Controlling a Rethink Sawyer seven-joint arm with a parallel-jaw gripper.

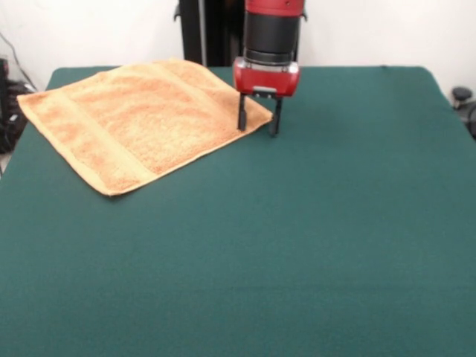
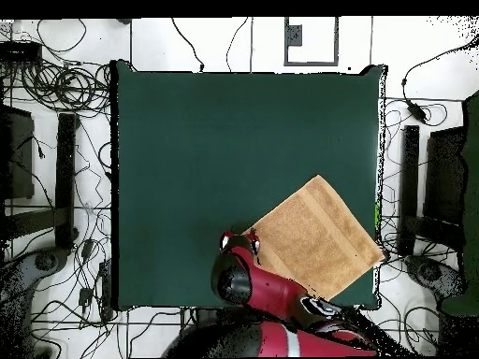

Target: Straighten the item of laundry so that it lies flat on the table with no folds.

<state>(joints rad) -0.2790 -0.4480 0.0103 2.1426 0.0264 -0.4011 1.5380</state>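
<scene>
The orange-tan towel lies spread flat on the dark green table, at the far left in the front view, turned diagonally. It shows near the robot's edge at the right in the overhead view. Woven bands run near two of its edges. No fold shows. My gripper hangs down at a slight tilt at the towel's right corner. Its two black fingers stand apart, one on each side of the corner tip, and hold nothing. In the overhead view the gripper sits at the towel's left corner.
The towel's far-left corner reaches the table's edge in the front view. Cables and stands lie on the floor around the table. The black pedestal stands behind the table's far edge.
</scene>
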